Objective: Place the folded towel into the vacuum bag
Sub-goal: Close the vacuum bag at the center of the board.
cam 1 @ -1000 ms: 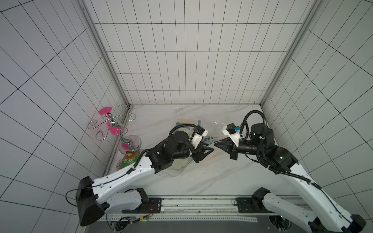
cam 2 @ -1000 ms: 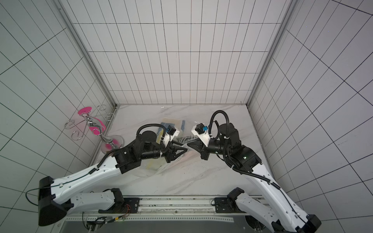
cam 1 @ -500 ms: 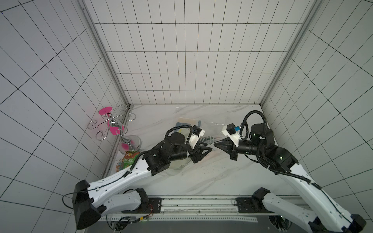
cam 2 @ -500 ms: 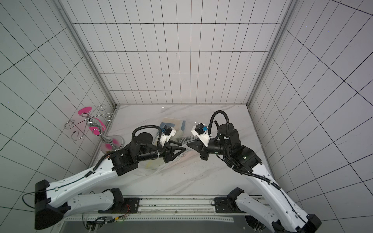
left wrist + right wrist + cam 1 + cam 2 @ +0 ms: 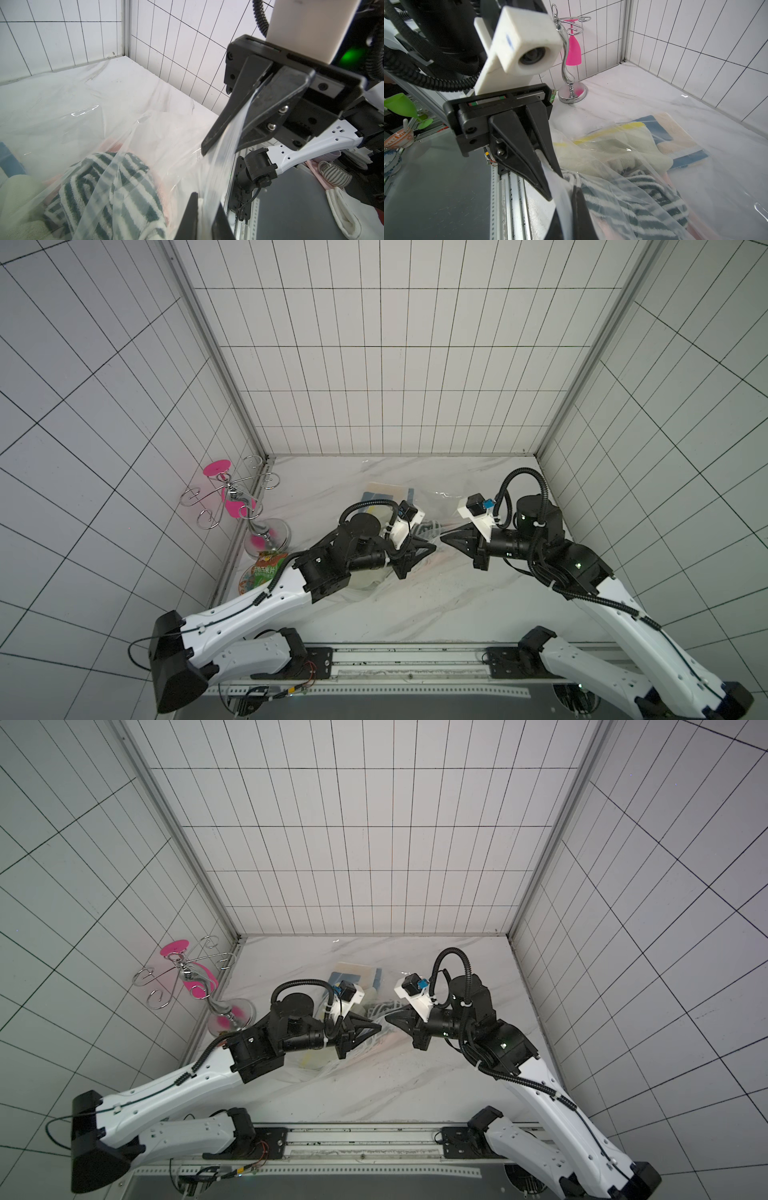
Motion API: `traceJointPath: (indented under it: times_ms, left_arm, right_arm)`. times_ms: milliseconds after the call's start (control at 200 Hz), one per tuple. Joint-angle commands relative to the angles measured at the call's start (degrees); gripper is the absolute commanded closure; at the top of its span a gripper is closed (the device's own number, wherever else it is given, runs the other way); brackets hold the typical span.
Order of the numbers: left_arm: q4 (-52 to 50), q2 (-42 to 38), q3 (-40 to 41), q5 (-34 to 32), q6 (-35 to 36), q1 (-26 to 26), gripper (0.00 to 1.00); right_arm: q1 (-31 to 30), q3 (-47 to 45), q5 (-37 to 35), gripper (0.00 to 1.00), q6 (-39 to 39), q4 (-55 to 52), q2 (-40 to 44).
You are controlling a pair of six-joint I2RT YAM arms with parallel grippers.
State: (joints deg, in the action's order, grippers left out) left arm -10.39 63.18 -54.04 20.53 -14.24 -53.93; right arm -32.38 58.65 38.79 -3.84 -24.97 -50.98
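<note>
My left gripper (image 5: pixel 553 185) is pinching the white edge strip of the vacuum bag (image 5: pixel 708 178). My right gripper (image 5: pixel 222 146) is pressed tight on the same clear edge. The plastic runs in a straight band from one gripper to the other.

In both top views my two grippers point tip to tip near the middle of the marble table (image 5: pixel 457 605). The left one is at 9 o'clock of the right one, close but apart. The bag spreads out from them toward 12 o'clock.

A green-and-white striped towel (image 5: pixel 104 187) lies just under my grippers and shows through the clear plastic. A cream towel (image 5: pixel 612 153) lies right beside it. A blue and tan towel (image 5: pixel 679 135) lies at 11 o'clock. I cannot tell if that one is in the bag or under it.

A shiny glass rack (image 5: pixel 230 489) with pink glasses stands at 9 o'clock by the wall.
</note>
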Motion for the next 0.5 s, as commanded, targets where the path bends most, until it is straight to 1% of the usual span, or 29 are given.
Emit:
traceJointPath:
  times_ms: [0, 55, 155, 260, 315, 495]
  left_arm:
    - [-10.2, 0.9, 1.5, 2.2, 7.1, -0.6, 0.89]
    - [-15.4, 2.3, -0.1, -0.5, 10.9, -1.4, 0.9]
    - [-24.3, 5.3, -3.2, -5.9, 15.3, -2.5, 0.9]
    - [-33.6, 7.9, -7.0, -9.4, 16.2, -2.5, 0.89]
    - [-35.3, 8.1, -7.1, -9.9, 16.1, -2.4, 0.89]
    - [-34.9, 6.6, -5.7, -7.2, 13.4, -2.4, 0.88]
  right_arm:
    - [1.8, -0.3, 3.6, 1.0, 3.9, 9.3, 3.4]
    - [2.3, -0.3, 4.3, 1.0, 4.1, 9.3, 4.1]
    - [3.2, -0.6, 4.7, 1.0, 4.7, 9.2, 4.7]
    - [3.9, -1.5, 4.3, 1.0, 5.0, 9.2, 5.9]
    - [4.3, -1.7, 4.1, 1.0, 5.3, 9.2, 6.4]
    - [5.6, -1.1, 3.5, 1.0, 5.8, 9.2, 7.6]
